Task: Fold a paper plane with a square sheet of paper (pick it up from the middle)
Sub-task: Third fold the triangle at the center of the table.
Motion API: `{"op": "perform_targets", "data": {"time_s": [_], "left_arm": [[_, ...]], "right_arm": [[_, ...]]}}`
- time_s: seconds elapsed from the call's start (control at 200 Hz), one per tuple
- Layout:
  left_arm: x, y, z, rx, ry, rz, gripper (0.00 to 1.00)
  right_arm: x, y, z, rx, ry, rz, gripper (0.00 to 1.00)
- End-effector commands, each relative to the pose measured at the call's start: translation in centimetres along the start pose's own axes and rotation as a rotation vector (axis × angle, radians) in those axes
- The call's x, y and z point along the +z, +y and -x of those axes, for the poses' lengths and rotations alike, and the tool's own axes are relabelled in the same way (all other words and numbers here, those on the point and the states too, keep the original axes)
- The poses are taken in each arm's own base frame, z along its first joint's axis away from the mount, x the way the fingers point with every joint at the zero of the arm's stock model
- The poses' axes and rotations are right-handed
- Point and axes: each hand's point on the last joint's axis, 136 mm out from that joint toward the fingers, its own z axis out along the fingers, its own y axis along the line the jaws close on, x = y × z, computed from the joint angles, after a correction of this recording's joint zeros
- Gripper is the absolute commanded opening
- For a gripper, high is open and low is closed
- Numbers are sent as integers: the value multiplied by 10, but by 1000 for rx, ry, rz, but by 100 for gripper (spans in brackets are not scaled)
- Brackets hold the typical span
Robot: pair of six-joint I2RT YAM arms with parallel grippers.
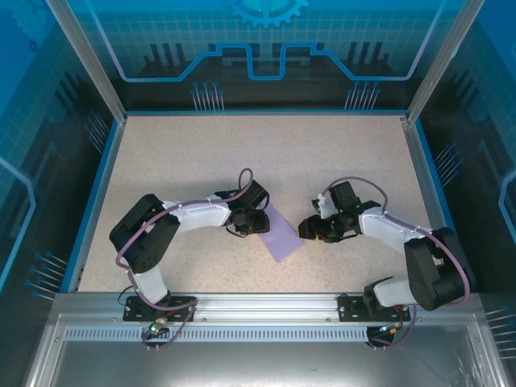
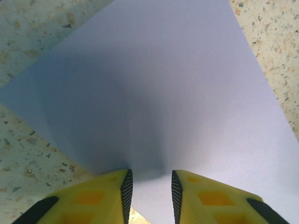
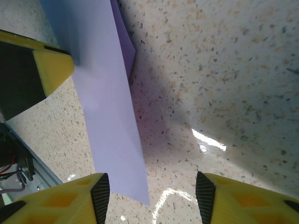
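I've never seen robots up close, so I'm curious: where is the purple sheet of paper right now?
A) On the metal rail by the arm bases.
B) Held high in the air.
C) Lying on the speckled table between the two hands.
C: in the top view the sheet of paper lies on the speckled table, between the left hand and the right hand.
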Motion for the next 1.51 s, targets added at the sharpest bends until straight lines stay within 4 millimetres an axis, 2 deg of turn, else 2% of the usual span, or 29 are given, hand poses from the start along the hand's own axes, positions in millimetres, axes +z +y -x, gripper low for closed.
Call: {"op": "perform_targets", "data": {"time_s": [0.0, 0.185, 0.345, 0.475, 0.57, 0.8, 0.925, 1.08, 1.345, 1.5], "left_arm": [[6, 7, -4, 25, 15, 33, 30], [6, 6, -4, 32, 15, 29, 30], [7, 6, -5, 33, 19, 26, 30], [8, 8, -7, 33, 24, 26, 30], [7, 8, -8, 37, 22, 25, 30], [8, 8, -8, 38, 25, 19, 30], [8, 7, -8, 42, 24, 19, 30], [9, 8, -8, 43, 29, 21, 31], [9, 5, -8, 47, 33, 14, 31], [9, 3, -7, 48, 33, 9, 31]], "right_arm": [[3, 2, -2, 27, 21, 51, 55], [7, 14, -5, 46, 41, 130, 51], [9, 18, -7, 47, 57, 147, 40], [8, 5, -10, 35, 58, 46, 47], [9, 2, -13, 44, 74, 25, 48], [20, 14, -17, 51, 109, 82, 47], [13, 25, -10, 38, 79, 112, 38], [5, 23, -7, 25, 53, 67, 30], [5, 37, -6, -2, 57, 89, 12], [6, 46, -4, -23, 60, 99, 7]]}}
